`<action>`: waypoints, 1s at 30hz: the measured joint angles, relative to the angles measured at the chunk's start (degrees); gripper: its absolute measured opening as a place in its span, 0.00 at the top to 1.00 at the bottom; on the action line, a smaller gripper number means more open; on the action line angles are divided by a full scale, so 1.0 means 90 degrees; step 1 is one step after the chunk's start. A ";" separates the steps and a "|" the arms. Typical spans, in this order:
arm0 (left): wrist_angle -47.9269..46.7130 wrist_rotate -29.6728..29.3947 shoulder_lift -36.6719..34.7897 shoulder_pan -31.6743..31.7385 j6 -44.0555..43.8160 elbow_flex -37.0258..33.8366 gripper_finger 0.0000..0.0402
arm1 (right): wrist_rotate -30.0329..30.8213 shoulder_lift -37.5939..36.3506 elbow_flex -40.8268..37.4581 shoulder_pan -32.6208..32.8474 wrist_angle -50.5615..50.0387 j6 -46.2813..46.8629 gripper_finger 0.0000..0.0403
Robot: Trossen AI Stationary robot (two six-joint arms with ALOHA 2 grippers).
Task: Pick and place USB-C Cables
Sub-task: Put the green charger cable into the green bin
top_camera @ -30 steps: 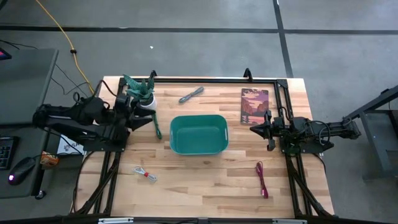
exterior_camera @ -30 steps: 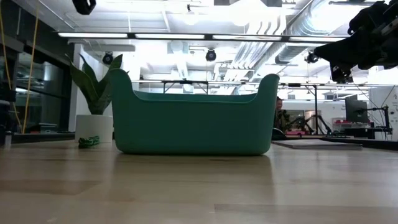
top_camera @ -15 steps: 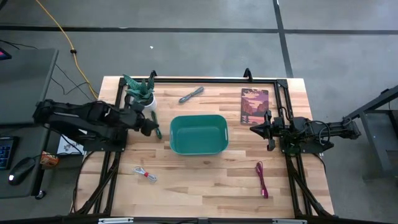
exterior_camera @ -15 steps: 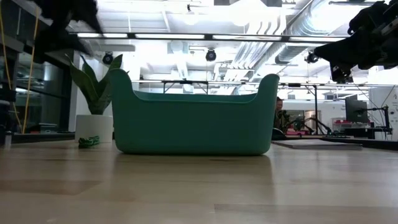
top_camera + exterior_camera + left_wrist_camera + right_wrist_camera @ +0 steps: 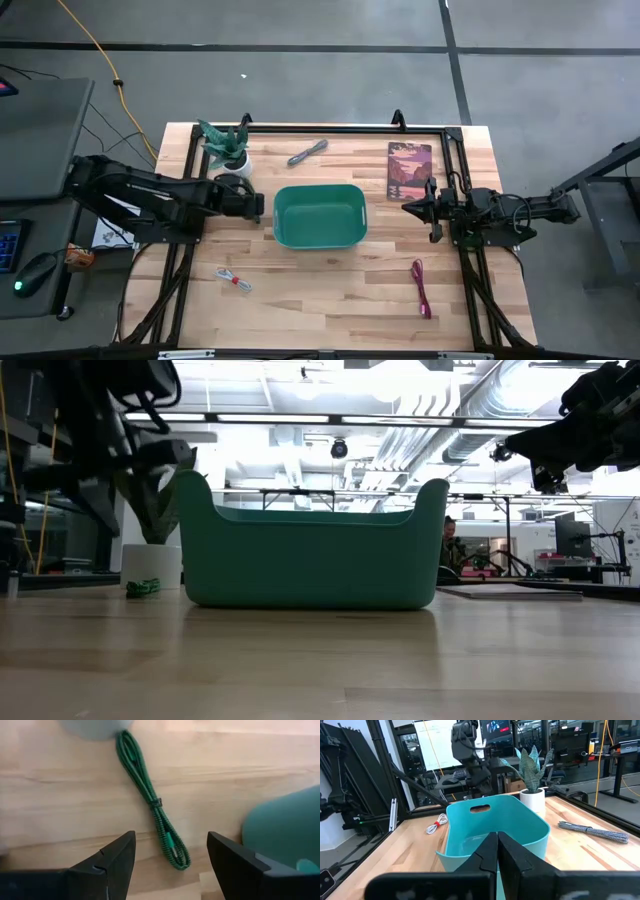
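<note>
A potted plant (image 5: 226, 148) and a booklet (image 5: 409, 170) are flanking the teal bin (image 5: 318, 215). The left end effector (image 5: 170, 865), fingers spread, is hovering over the dark green cable (image 5: 150, 802) left of the bin; the right end effector (image 5: 497, 851), clenched on nothing, is waiting at the right.

A robotics lab: exposed ceiling ducts (image 5: 440, 420), monitors (image 5: 497, 727) (other rigs behind), concrete floor (image 5: 300, 80).
</note>
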 joint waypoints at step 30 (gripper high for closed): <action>0.2370 0.0644 0.1379 0.1382 -0.0263 -0.1138 0.46 | 0.0000 0.0000 0.0000 0.0000 0.0000 0.0000 1.00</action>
